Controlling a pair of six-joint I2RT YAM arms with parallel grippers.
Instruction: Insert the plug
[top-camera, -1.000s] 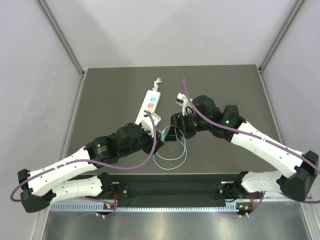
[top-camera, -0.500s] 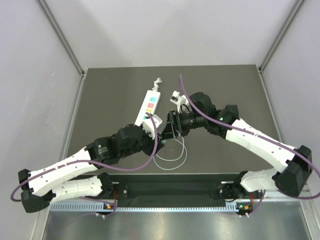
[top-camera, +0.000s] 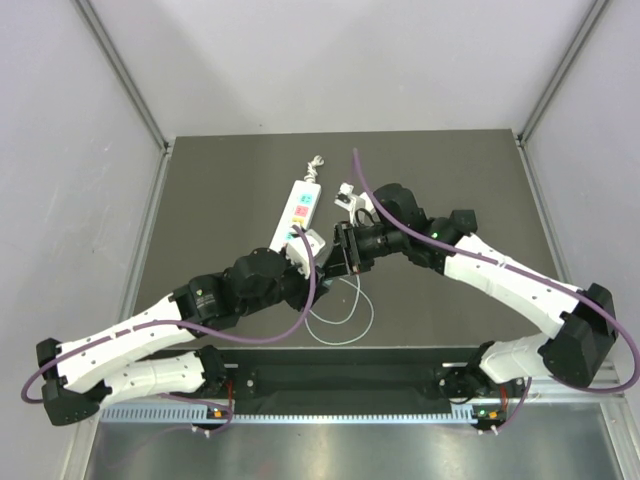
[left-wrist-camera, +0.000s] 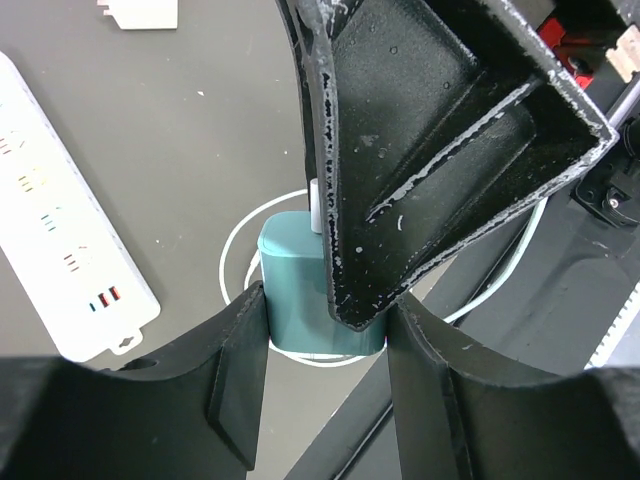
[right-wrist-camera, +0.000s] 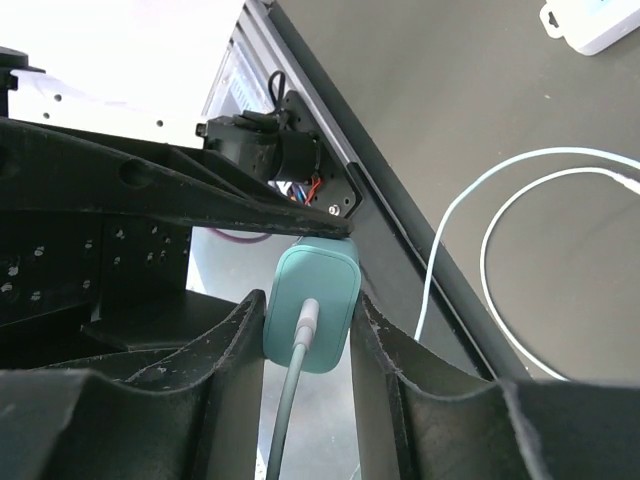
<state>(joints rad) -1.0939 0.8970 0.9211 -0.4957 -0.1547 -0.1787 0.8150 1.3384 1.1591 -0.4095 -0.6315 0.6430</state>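
**Plug (right-wrist-camera: 310, 285) clamped by two tools at once**

Your right tool (right-wrist-camera: 307, 312) is clenched on the teal plug's sides. Your left tool (left-wrist-camera: 325, 335) pinches it too, at the centre of the overhead frame, lifted off the desk (top-camera: 220, 180). Its cable (right-wrist-camera: 289, 400) loops on the desk just below. The power strip (top-camera: 300, 208) lies to the upper left, apart from the plug.

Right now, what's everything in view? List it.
plug: 1, teal, off the table, between both arms' fingers
cable: 1, white, looped on table
power strip: 1, white with coloured sockets, on table, left of the grippers
table: 1, dark grey
left gripper: fingers shut on plug
right gripper: fingers shut on plug
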